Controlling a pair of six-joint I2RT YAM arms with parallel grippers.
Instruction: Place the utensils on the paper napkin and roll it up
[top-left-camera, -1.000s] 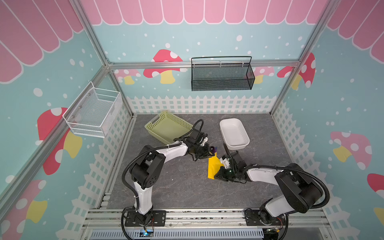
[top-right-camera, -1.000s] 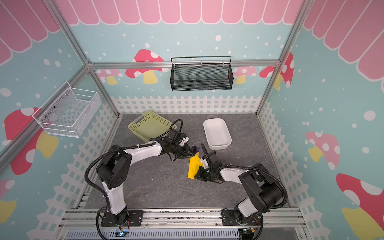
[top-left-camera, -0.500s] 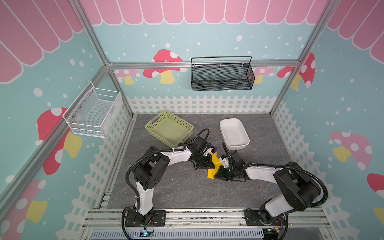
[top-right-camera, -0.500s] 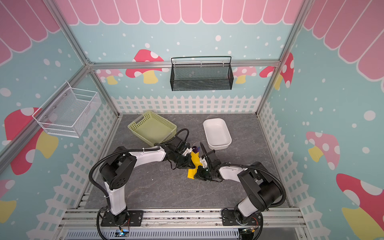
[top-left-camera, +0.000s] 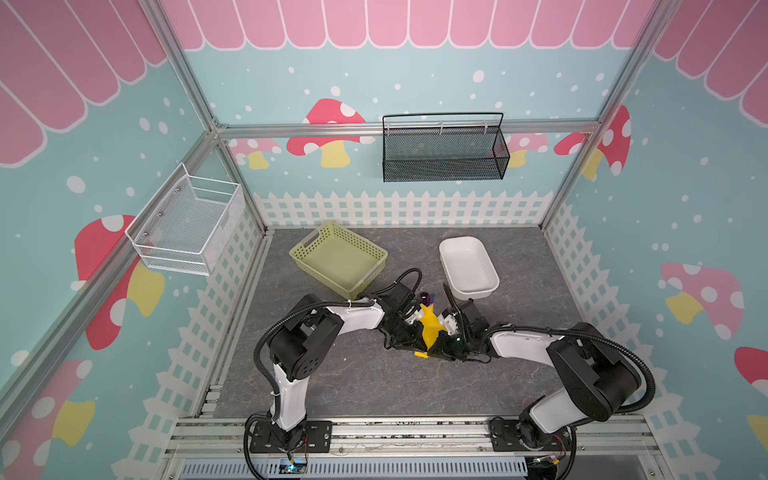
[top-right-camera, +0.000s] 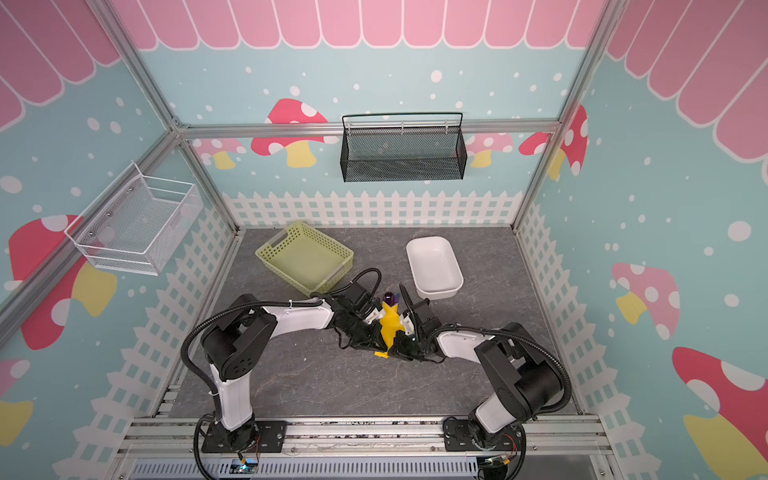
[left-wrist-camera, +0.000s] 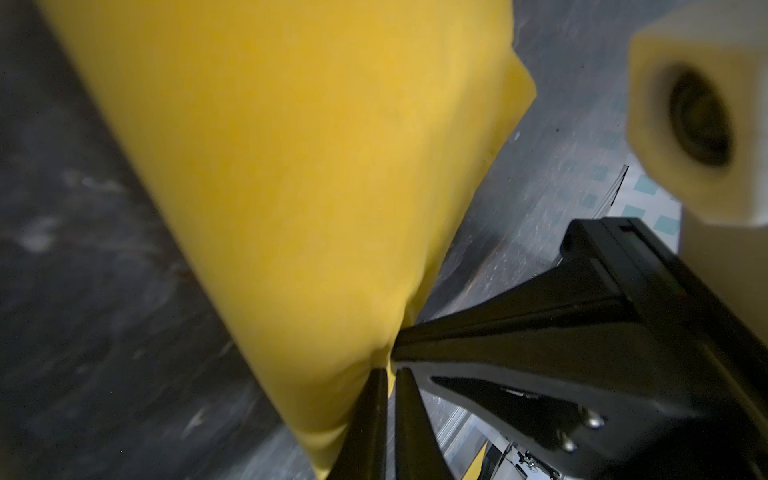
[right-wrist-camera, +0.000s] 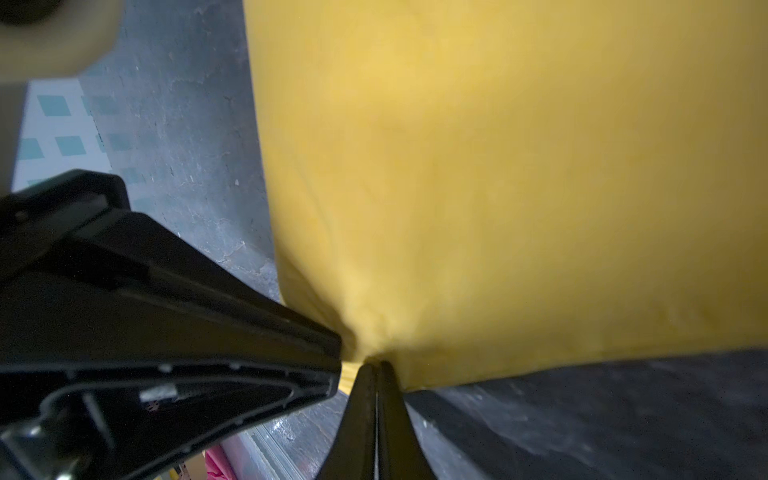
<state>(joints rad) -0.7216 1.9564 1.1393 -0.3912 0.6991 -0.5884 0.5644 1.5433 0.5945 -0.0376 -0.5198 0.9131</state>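
Napkin (top-left-camera: 429, 328) sits mid-table as a narrow, bunched yellow strip running near to far, on the near side of the white dish (top-left-camera: 468, 266) and pinched between both arms. The left gripper (left-wrist-camera: 386, 374) is nearly closed, with a sliver of yellow paper caught between its tips; a second ago it was wider open and farther back, toward the basket (top-left-camera: 338, 259), clear of the paper. The right gripper (right-wrist-camera: 376, 365) is closed tight on the napkin's edge, as it was before. The napkin looks narrower than a second ago. A purple spoon (top-left-camera: 424, 297) tip pokes out at the napkin's far end.
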